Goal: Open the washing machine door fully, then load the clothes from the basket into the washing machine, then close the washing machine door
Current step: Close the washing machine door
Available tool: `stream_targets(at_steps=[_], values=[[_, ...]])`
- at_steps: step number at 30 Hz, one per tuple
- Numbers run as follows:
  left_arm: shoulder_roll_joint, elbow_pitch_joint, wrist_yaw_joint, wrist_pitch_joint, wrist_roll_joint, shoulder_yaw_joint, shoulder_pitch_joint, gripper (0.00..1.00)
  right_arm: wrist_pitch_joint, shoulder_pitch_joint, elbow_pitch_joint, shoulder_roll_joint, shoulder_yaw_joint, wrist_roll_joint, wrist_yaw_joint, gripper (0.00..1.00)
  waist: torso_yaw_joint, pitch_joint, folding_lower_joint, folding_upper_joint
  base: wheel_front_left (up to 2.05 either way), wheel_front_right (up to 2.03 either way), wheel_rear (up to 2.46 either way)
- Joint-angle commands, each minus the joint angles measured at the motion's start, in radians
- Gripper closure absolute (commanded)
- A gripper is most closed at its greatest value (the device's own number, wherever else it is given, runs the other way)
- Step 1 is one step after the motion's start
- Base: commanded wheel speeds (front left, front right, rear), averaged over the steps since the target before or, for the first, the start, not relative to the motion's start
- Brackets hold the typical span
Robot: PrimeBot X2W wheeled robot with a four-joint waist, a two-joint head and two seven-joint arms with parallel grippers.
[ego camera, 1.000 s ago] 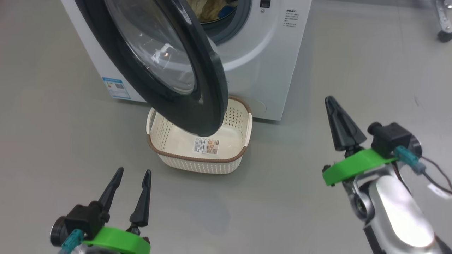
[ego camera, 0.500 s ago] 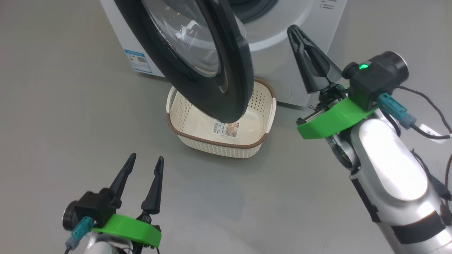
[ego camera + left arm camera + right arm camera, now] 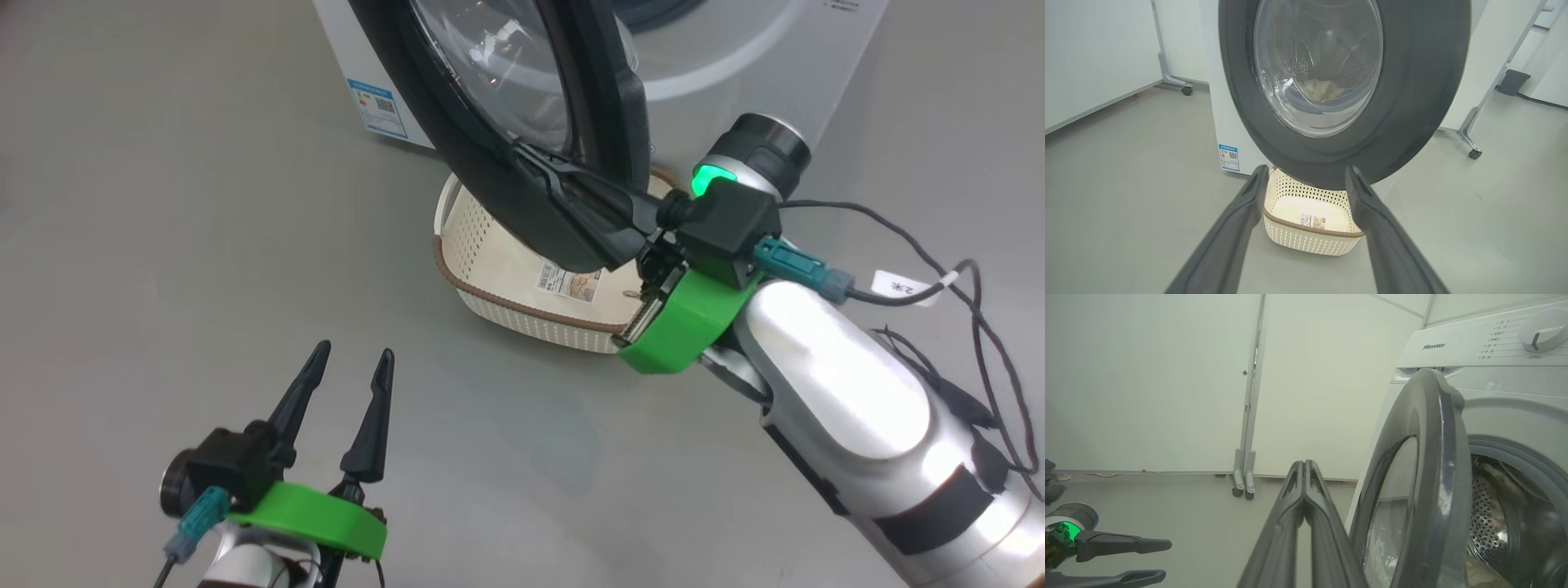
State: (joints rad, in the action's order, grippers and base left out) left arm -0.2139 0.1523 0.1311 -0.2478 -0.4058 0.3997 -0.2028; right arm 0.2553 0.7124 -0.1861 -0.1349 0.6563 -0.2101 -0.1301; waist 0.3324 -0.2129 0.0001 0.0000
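The washing machine (image 3: 735,73) stands at the top of the head view, its door (image 3: 482,180) swung out, black rim and glass bowl over the basket (image 3: 522,310). The cream basket holds just a sticker. Through the glass, pale yellow clothes (image 3: 1321,87) lie in the steel drum. My right gripper (image 3: 522,155) is shut with nothing in it; its fingers lie across the outer face of the door's lower rim, and I cannot tell if they touch. In the right wrist view it (image 3: 1303,463) points past the edge-on door (image 3: 1437,477). My left gripper (image 3: 351,353) hangs open over the floor, well short of the basket.
White partition panels on castor feet (image 3: 1473,153) (image 3: 1244,490) stand on both sides of the machine. A blue label (image 3: 377,106) marks its lower front. A dark cable with a white tag (image 3: 898,286) trails from my right wrist. Grey floor lies all around.
The head camera has shifted, moving the whole scene right. My shut right gripper swung from the right-hand floor side up and left onto the door's outer rim. The left gripper stayed open.
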Motion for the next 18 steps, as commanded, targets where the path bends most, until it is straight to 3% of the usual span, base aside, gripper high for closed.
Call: stream_targets(at_steps=[1,11,18], values=[[-0.015,-0.025,0.0,-0.014,-0.006,-0.032,-0.041,0.0,0.006,0.031,0.007,0.008,0.017,-0.009,-0.001,1.0,0.012,-0.006,-0.0001,0.0,0.0,0.0,0.0],[-0.003,-0.023,0.0,-0.014,-0.007,-0.038,-0.052,0.0,0.006,0.041,-0.105,-0.003,0.108,-0.053,-0.001,1.0,0.045,-0.024,-0.0001,0.0,0.0,0.0,0.0],[0.0,-0.022,0.0,-0.014,-0.007,-0.04,-0.056,0.0,0.006,0.043,-0.159,-0.005,0.106,-0.062,-0.001,1.0,0.053,-0.034,-0.0001,0.0,0.0,0.0,0.0]])
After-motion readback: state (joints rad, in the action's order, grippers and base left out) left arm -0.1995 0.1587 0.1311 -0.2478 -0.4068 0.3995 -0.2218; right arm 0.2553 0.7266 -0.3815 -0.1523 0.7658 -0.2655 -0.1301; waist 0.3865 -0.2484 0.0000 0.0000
